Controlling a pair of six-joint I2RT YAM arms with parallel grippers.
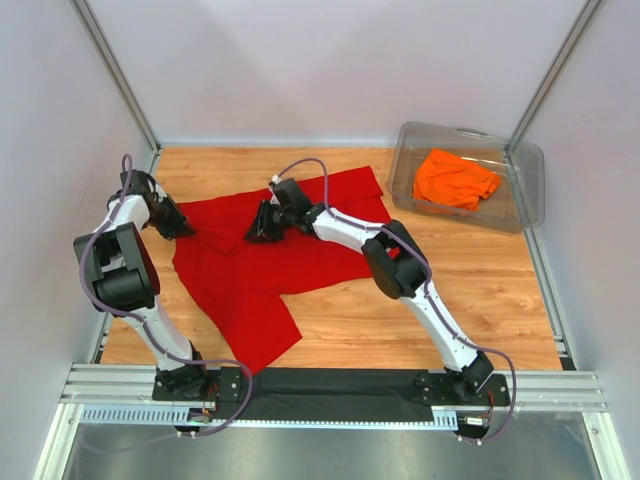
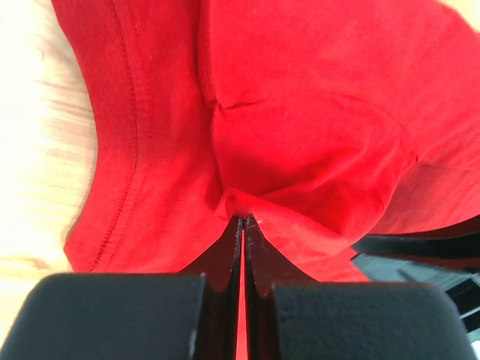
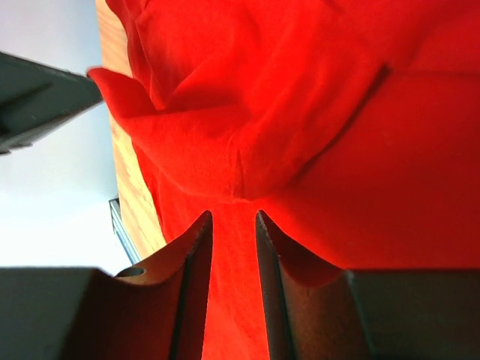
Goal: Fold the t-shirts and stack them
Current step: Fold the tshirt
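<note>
The red t-shirt [image 1: 262,275] lies spread and rumpled on the wooden table, one flap folded over near its middle. My left gripper [image 1: 186,230] is at the shirt's left edge, shut on a pinch of red cloth [image 2: 247,202]; the jaws [image 2: 241,219] are pressed together. My right gripper [image 1: 258,228] is low over the shirt's upper middle, its fingers [image 3: 232,219] a little apart, with a raised fold of red cloth [image 3: 247,161] just past the tips and nothing clamped. The orange t-shirt [image 1: 455,180] lies bunched in the clear bin.
The clear plastic bin [image 1: 531,195] stands at the back right of the table. Bare wood [image 1: 440,300] shows right of and in front of the red shirt. Grey walls and metal posts close in the table on three sides.
</note>
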